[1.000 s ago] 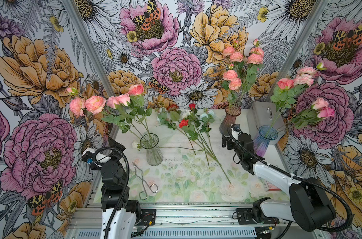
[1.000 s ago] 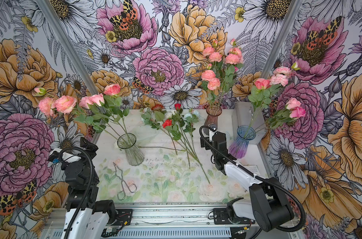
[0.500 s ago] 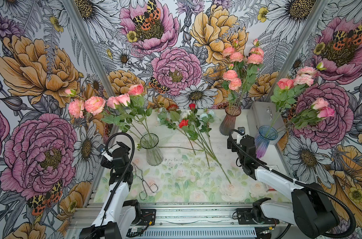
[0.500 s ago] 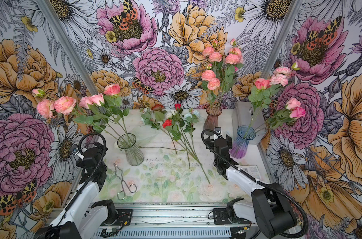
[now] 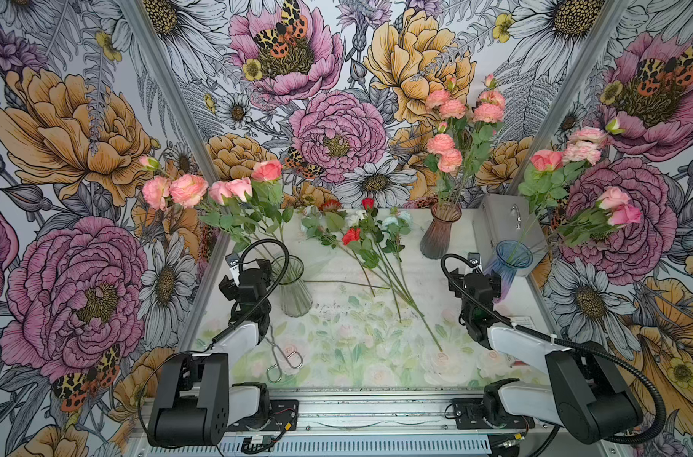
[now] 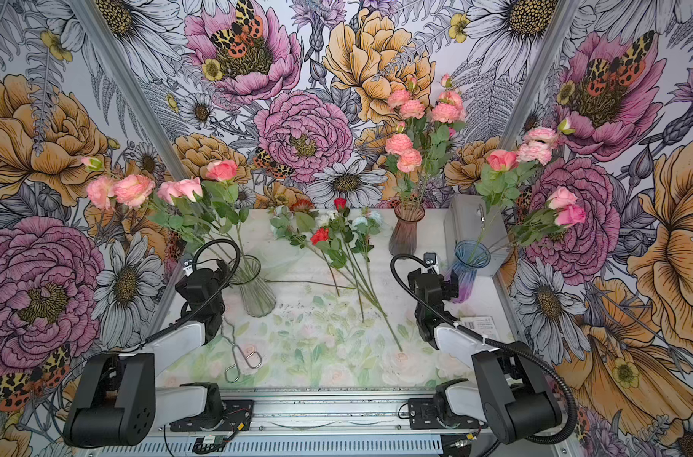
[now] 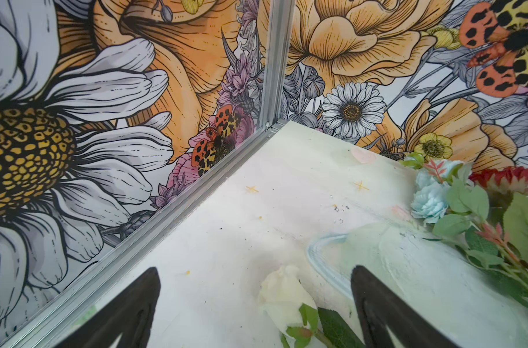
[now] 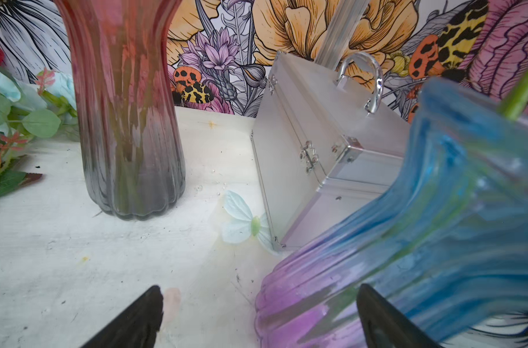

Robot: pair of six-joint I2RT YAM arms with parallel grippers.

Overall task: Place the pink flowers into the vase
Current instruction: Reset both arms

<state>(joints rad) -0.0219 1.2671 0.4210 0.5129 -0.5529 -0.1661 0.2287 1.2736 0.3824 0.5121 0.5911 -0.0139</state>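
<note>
Pink flowers stand in all three vases in both top views: a bunch (image 5: pixel 218 190) in the clear vase (image 5: pixel 293 289), a bunch (image 5: pixel 451 110) in the brown vase (image 5: pixel 440 233), and a bunch (image 5: pixel 574 154) in the blue-purple vase (image 5: pixel 511 265). My left gripper (image 5: pixel 262 271) hangs open beside the clear vase, holding nothing; in the left wrist view its jaws (image 7: pixel 256 270) straddle a white rosebud (image 7: pixel 282 293) on the table. Open too, my right gripper (image 5: pixel 482 279) sits against the blue-purple vase (image 8: pixel 407 241), whose base lies partly between the fingers (image 8: pixel 136 316).
Loose red, white and pale blue flowers (image 5: pixel 360 241) lie across the middle of the table, stems toward the front. Metal tongs (image 5: pixel 283 356) lie front left. A silver case (image 5: pixel 511 217) stands in the back right corner behind the blue-purple vase.
The left arm has come down from its raised pose at the left wall and reached in beside the clear vase. The right gripper has drawn back and rightward to the blue-purple vase.
</note>
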